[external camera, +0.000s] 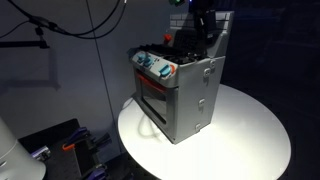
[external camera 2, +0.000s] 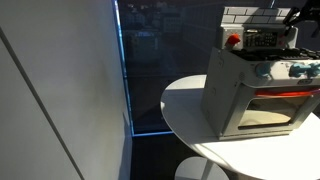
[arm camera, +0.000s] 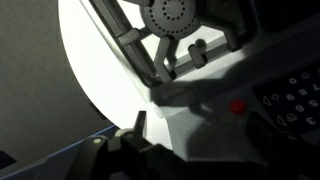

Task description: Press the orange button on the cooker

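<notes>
The grey cooker stands on a round white table, and both show in both exterior views (cooker). Blue-and-orange knobs sit above its oven door. A small orange-red button sits at the top by the dark hob; it also shows in an exterior view and in the wrist view. My gripper hangs dark over the back of the hob, by the brick panel. In the wrist view its fingers look apart and empty, just short of the button.
The table's curved edge falls off to a dark floor. Dark equipment with cables stands low beside the table. A white wall panel and a dark glass pane stand beside the table.
</notes>
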Controlling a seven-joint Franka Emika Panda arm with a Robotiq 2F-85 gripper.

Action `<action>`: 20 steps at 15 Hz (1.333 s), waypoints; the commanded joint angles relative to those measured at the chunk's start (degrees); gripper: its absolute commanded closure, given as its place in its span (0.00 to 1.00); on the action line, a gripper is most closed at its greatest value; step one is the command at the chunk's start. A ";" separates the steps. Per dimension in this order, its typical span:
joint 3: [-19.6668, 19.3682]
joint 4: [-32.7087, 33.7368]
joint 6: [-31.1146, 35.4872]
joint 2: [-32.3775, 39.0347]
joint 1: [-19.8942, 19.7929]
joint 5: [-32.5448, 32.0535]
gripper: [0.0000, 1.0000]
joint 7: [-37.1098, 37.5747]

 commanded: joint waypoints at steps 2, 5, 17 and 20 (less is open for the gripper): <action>-0.37 2.55 -1.16 1.47 0.33 1.16 0.00 0.80; -0.35 2.83 -1.42 1.76 0.34 1.26 0.00 0.79; -0.35 5.55 -1.18 4.33 0.61 1.25 0.00 1.02; -0.32 4.81 -2.09 3.58 0.55 1.53 0.00 0.33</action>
